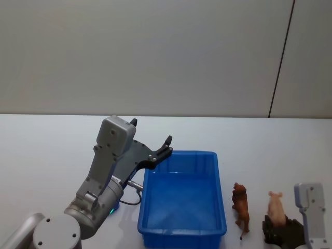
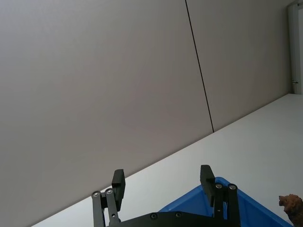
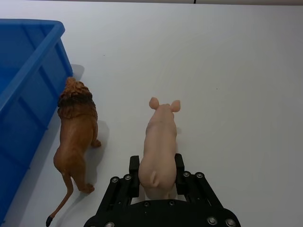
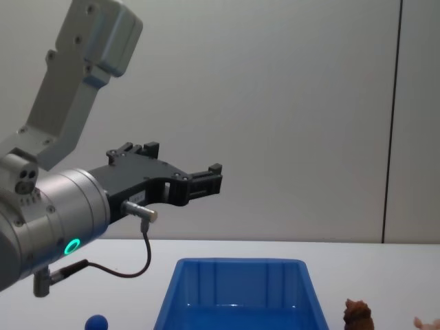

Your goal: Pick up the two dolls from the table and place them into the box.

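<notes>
right gripper [image 3: 156, 161] clamped on pig [image 3: 160, 135] | left gripper [image 2: 162, 173] fingers apart | blue ball [image 4: 97, 322] edge-cropped

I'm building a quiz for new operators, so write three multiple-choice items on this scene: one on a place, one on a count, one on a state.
1. Where does the brown lion stand relative to the blue bin?
A. inside it
B. on the table, between it and the pink pig
C. on its far rim

2. How many toys lie in the blue bin?
A. none
B. one
C. two

3. How is the left gripper?
A. open, holding nothing
B. shut on the brown lion
C. shut on the bin's rim

Answers:
1. B: the head view shows the lion on the table by the bin's right wall, with the pig on its other side.
2. A: the bin's floor is bare.
3. A: its fingers stand well apart, with bare wall between them.
</notes>
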You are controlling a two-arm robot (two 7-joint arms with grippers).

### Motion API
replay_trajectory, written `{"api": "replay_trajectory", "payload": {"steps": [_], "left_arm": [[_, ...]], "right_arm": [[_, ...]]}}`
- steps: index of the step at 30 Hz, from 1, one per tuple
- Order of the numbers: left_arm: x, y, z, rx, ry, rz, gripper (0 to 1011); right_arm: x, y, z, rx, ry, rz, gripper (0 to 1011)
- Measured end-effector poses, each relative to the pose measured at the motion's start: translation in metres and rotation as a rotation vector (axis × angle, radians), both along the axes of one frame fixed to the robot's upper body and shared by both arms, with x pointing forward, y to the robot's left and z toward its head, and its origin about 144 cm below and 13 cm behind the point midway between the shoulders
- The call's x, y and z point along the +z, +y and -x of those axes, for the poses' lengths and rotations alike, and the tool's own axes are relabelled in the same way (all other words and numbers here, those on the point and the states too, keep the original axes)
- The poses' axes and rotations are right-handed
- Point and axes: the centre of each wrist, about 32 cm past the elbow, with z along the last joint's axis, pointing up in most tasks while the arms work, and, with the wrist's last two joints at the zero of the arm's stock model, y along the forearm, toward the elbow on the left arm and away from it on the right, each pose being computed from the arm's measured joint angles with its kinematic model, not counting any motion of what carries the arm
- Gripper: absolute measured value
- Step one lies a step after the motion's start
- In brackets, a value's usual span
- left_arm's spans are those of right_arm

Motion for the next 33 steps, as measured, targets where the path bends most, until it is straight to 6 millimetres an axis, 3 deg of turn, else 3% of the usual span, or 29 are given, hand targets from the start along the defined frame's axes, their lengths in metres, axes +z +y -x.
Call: {"api": "replay_trajectory", "payload": {"steps": [4, 19, 33], "left_arm": [[0.0, 0.0, 0.0, 0.0, 0.0, 0.0, 1001], [0.0, 0.0, 0.0, 0.0, 0.0, 0.0, 1001], [0.0, 0.0, 0.0, 0.0, 0.0, 0.0, 1001]], "right_arm": [[0.002, 0.002, 0.0, 0.004, -0.015, 0.013, 369], [0.024, 0.01, 0.003, 0.058, -0.17, 0.061, 369], [0.046, 0.019, 0.001, 0.223, -0.302, 0.032, 369]]}}
